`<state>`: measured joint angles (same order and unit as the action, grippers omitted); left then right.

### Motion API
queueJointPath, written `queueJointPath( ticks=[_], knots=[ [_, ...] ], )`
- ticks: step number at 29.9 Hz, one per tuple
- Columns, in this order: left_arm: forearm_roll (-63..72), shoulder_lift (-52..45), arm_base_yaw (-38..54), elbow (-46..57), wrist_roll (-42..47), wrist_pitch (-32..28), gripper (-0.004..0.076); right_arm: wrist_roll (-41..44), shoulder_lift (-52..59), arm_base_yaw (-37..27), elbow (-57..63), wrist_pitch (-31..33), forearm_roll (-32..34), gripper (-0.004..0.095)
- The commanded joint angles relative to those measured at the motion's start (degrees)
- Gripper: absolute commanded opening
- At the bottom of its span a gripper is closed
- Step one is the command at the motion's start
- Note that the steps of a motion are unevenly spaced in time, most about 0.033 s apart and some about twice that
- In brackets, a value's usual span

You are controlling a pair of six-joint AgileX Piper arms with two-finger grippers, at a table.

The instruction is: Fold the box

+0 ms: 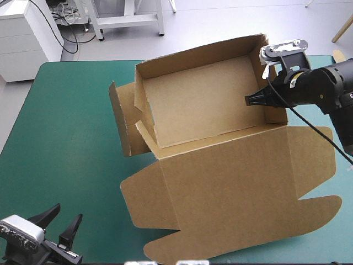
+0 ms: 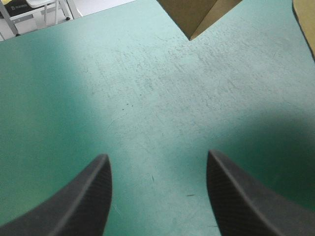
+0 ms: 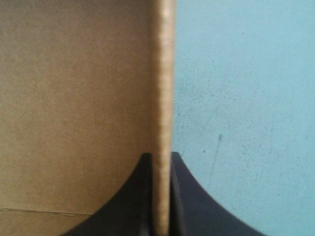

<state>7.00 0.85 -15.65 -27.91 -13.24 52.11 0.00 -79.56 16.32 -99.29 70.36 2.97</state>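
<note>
The brown box stands as an open tray in the middle of the table, its far and right walls raised, its left wall flaps loose and leaning outward. Its wide lid lies flat toward the near edge. My right gripper is at the tray's right wall, shut on the box: in the right wrist view the wall's edge runs straight up between the two black fingers. My left gripper hovers open over bare teal-green cover near the table's front left corner, a box corner ahead of it.
The teal-green cover lies bare left of the box. The lid's rounded flaps reach close to the table's near edge and the right edge. White furniture stands beyond the table's far left corner.
</note>
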Motion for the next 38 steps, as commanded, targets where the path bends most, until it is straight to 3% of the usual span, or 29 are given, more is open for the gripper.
queueJointPath(
  ticks=[1,11,15,24,38],
  knots=[
    [1.0,0.8,0.1,-1.2,0.3,-4.1,0.0421,0.0,2.2,-0.2,-1.9,-3.3,-0.4,-0.0021],
    [-2.4,6.6,0.1,-2.0,2.6,-8.1,0.0421,-0.6,2.2,-0.2,-1.9,-3.3,-0.4,-0.0021],
    [-5.3,15.1,0.1,-4.7,5.9,-10.2,0.0421,-1.1,2.2,-0.2,-1.9,-3.3,-0.4,-0.0021],
    [-14.4,37.9,0.1,-16.0,15.4,-8.6,0.0421,-2.1,2.2,-0.2,-1.9,-3.3,-0.4,-0.0021],
    [-14.1,61.3,2.7,-31.2,13.2,-3.5,0.0421,-2.1,2.2,-0.2,-1.9,-3.3,-0.5,-0.0021]
  ],
)
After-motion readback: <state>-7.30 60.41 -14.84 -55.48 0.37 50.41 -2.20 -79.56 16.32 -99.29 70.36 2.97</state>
